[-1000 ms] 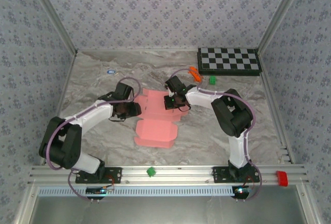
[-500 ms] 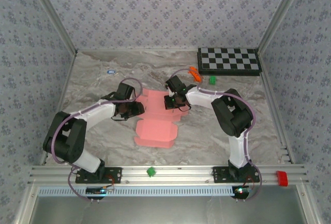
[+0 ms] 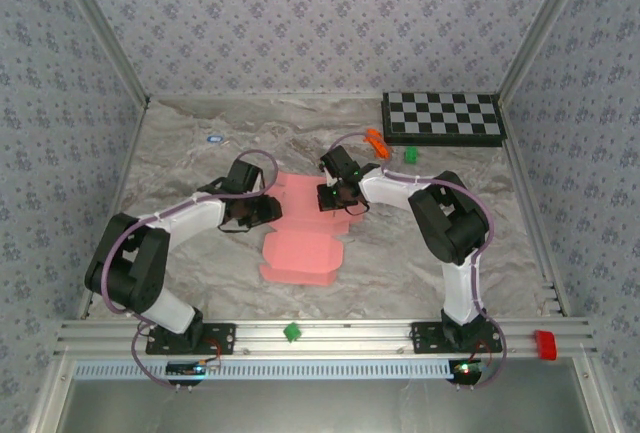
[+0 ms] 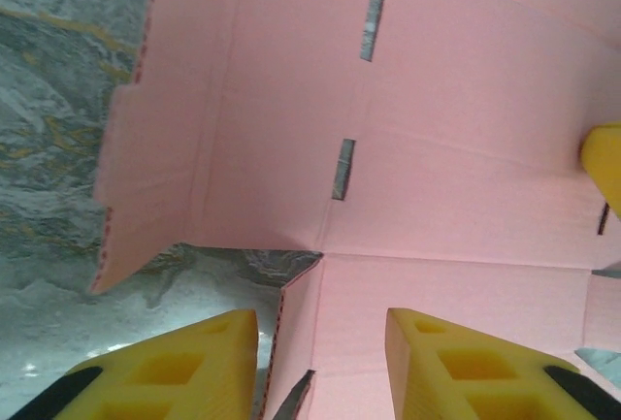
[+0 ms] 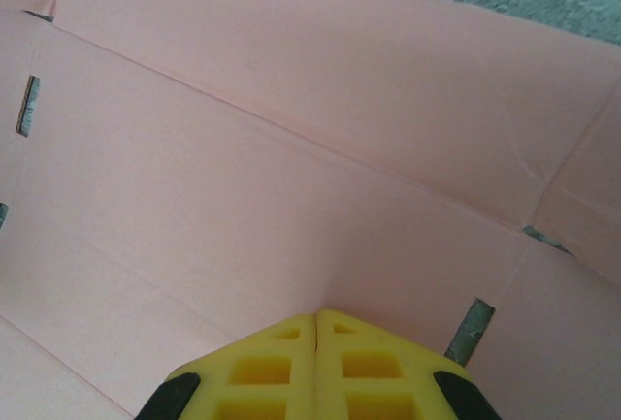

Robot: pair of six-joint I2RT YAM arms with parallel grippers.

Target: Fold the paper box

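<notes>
Two grippers meet one pink paper box.
On the left, the left gripper holds its two yellow fingers apart, astride a flap edge, with two narrow slots ahead of it. The right gripper has both fingers pressed together, with the card directly under its tips.

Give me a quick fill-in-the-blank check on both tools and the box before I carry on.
1. The left tool has its fingers ____ (open or shut).
2. The right tool has its fingers ____ (open or shut).
3. The paper box is coloured ____.
4. The checkerboard sits at the far ____ corner of the table.
Missing words: open; shut; pink; right.
</notes>
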